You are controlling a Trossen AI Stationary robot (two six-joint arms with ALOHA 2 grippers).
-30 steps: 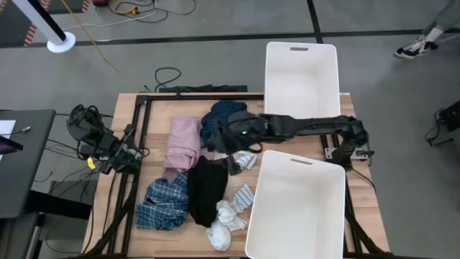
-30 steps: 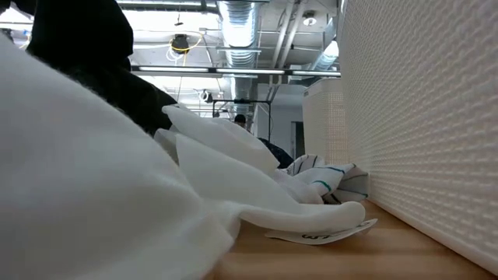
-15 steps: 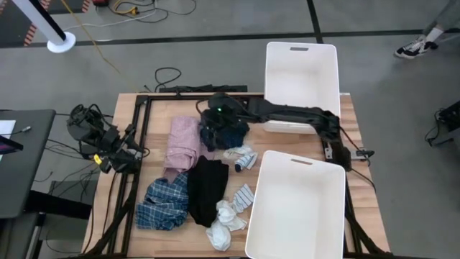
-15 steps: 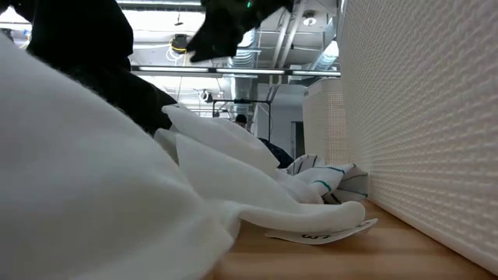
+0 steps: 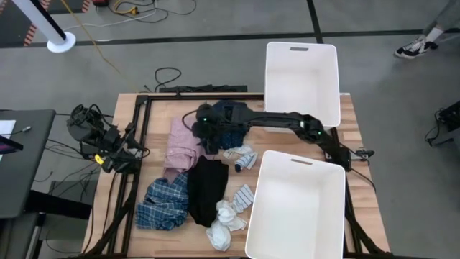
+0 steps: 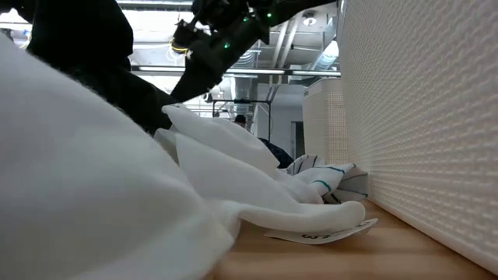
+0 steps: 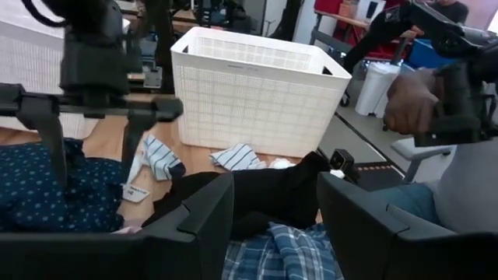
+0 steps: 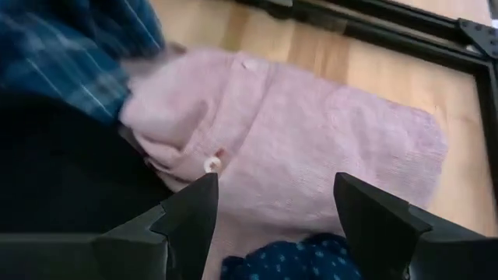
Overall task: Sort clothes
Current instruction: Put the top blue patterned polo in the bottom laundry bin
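Observation:
The clothes lie in a heap on the table. A navy patterned garment (image 5: 228, 126) is at the far side, with a pink one (image 5: 181, 147) on its left. A black one (image 5: 206, 188) and a blue plaid shirt (image 5: 164, 203) lie nearer. Striped socks (image 5: 241, 158) and white socks (image 5: 224, 223) lie by the near bin. My right gripper (image 5: 200, 122) hangs open over the seam between navy and pink (image 8: 311, 155), fingers pointing down at a slant and touching nothing. My left gripper (image 7: 274, 202) waits open at the table's left edge.
Two large white bins stand on the right, one at the far side (image 5: 302, 72) and one at the near side (image 5: 298, 208). A black metal frame (image 5: 144, 108) runs along the table's left and far edges. A person's hand (image 7: 408, 97) shows in the room beyond the table.
My right gripper has swung from above the navy garment's right part toward the table's left edge and sunk lower. It now stands over the border of the navy and pink garments, and its fingers stay open. The clothes have not moved.

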